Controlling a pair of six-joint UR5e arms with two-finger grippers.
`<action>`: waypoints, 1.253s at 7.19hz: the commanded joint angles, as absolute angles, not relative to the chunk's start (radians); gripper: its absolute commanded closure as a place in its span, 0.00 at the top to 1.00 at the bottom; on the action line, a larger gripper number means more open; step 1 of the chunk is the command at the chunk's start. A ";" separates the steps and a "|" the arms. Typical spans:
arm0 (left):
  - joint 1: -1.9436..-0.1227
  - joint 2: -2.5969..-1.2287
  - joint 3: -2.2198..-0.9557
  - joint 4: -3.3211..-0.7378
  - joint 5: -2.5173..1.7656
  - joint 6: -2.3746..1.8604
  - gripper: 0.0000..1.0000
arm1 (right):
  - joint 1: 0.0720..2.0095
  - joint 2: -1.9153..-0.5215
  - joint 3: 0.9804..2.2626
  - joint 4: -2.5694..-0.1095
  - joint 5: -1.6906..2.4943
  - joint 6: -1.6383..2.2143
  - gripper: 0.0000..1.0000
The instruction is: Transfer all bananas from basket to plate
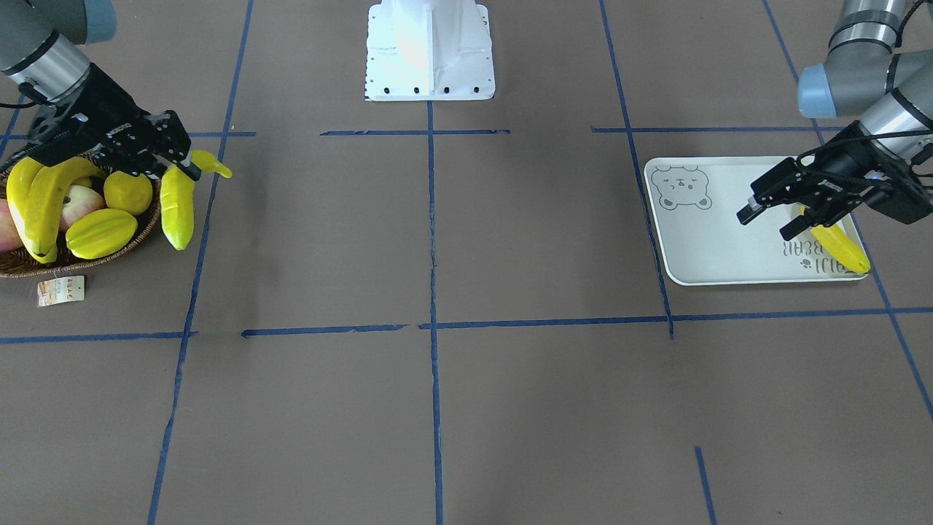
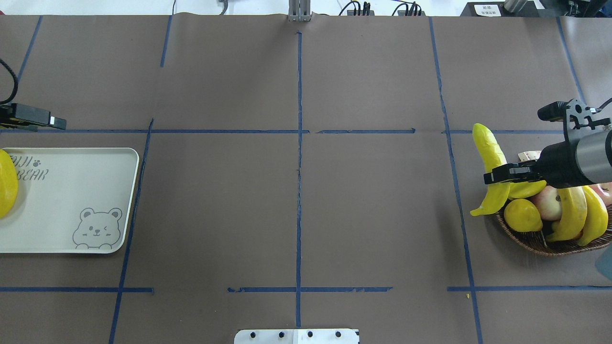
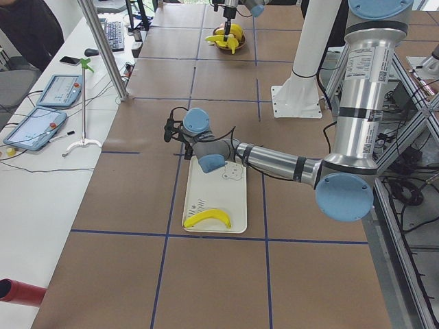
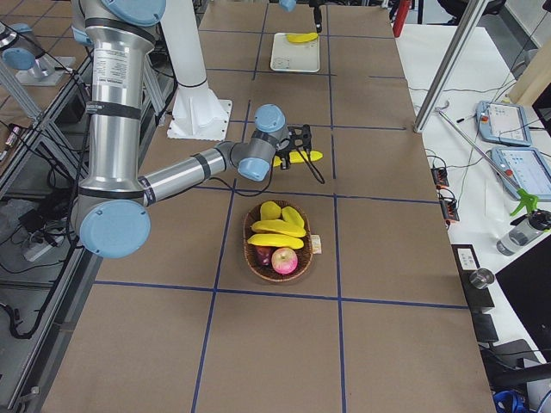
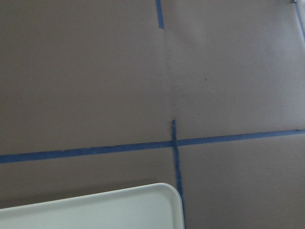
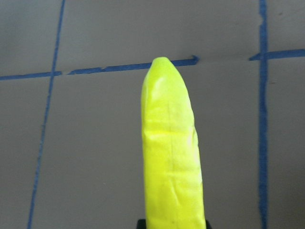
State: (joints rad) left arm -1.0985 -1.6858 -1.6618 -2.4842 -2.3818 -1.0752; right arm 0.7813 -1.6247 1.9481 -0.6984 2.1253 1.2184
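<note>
My right gripper [image 1: 182, 168] is shut on a bright yellow banana [image 1: 177, 208], held in the air beside the basket's [image 1: 109, 255] rim on the side toward the table's middle. The right wrist view shows that banana [image 6: 171, 162] over bare table. Two more bananas [image 2: 573, 210] lie in the dark wicker basket [image 2: 540, 241]. At the other end, another banana [image 1: 845, 248] lies on the pale bear-face plate [image 1: 714, 240]. My left gripper [image 1: 769, 221] hangs open well above the table, near the plate's end away from that banana, holding nothing.
The basket also holds a starfruit [image 1: 102, 233], a lemon [image 1: 128, 192] and apples [image 1: 80, 205]; a paper tag [image 1: 61, 289] lies beside it. Blue tape lines cross the brown table. The robot's white base [image 1: 430, 51] stands at mid-table's robot side.
</note>
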 commanded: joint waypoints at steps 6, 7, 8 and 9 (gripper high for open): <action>-0.872 -2.034 -1.697 -2.473 -2.260 -1.607 0.99 | 0.387 -1.240 1.852 -0.591 1.657 1.486 0.08; -0.823 -2.055 -1.698 -2.470 -2.202 -1.624 0.99 | 0.361 -1.177 1.817 -0.592 1.608 1.486 0.08; -0.793 -2.066 -1.697 -2.468 -2.171 -1.647 0.99 | 0.347 -1.134 1.778 -0.595 1.580 1.486 0.08; -0.772 -2.083 -1.697 -2.467 -2.157 -1.660 0.98 | 0.336 -1.106 1.758 -0.604 1.560 1.486 0.08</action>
